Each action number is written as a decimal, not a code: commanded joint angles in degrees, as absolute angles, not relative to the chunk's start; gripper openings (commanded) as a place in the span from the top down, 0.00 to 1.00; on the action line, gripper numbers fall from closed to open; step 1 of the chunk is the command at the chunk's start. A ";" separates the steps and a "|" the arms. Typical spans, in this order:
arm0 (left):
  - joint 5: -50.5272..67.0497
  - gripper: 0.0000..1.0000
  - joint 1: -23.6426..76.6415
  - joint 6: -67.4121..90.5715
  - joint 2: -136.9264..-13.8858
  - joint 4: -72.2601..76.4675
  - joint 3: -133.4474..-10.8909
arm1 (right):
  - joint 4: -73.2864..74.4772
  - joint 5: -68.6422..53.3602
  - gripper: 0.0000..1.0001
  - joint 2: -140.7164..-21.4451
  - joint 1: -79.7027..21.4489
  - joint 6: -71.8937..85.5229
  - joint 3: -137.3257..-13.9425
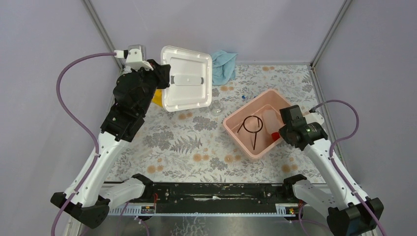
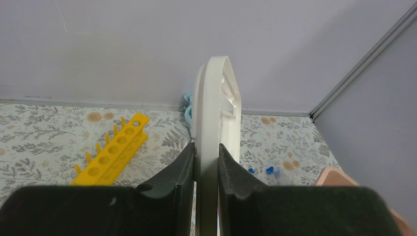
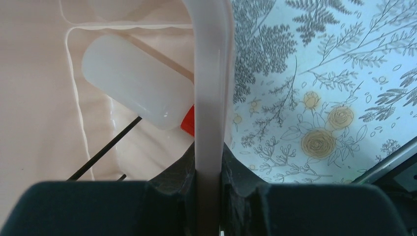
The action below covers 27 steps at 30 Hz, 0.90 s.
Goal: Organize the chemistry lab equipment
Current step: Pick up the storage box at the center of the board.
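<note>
Right gripper [image 3: 209, 160] is clamped on the wall of a pink bin [image 3: 212, 73], with one finger inside and one outside. Just left of the fingers, inside the bin, a clear red-spouted bottle [image 3: 135, 91] lies on its side, its red end close against the gripped wall. Farther in, a black wire ring [image 1: 252, 125] stands raised on its legs on the bin floor, beside the bottle. Right of the fingers is the flower-printed table [image 3: 319, 98].

Left gripper [image 2: 206, 155] is pinched tight on the edge of a white lid [image 2: 216, 98], which runs straight away from the fingers. Left of them, lower down, a long yellow test-tube rack [image 2: 114, 151] lies on the table. To the right, tiny blue-capped tubes [image 2: 269, 170] lie loose. Beyond the lid sits a blue cloth [image 1: 223, 66].
</note>
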<state>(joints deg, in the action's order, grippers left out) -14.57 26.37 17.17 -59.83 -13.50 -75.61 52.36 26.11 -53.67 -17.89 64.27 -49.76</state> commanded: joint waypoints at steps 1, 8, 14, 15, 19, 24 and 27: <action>-14.61 1.00 26.49 16.70 -58.55 -6.95 -75.95 | 49.20 32.64 1.00 -54.15 -18.30 68.72 -59.45; -14.70 1.00 26.54 16.38 -57.89 -7.43 -76.02 | 47.00 34.94 1.00 -60.46 -18.24 66.90 -70.34; -16.11 1.00 26.54 14.94 -57.22 -7.84 -76.34 | 41.78 35.53 1.00 -67.70 -18.28 65.55 -76.74; -16.29 1.00 26.54 14.68 -57.22 -8.04 -76.44 | 40.88 35.47 1.00 -69.07 -18.25 65.36 -77.87; -17.05 1.00 26.53 13.84 -56.94 -8.31 -76.20 | 36.63 35.01 1.00 -74.58 -18.33 63.81 -81.68; -17.57 1.00 26.54 12.81 -56.69 -7.47 -74.25 | 32.26 35.26 1.00 -82.56 -18.28 60.54 -86.73; -17.93 1.00 26.54 11.84 -56.77 -6.72 -73.08 | 28.92 34.87 1.00 -87.54 -18.31 57.35 -89.66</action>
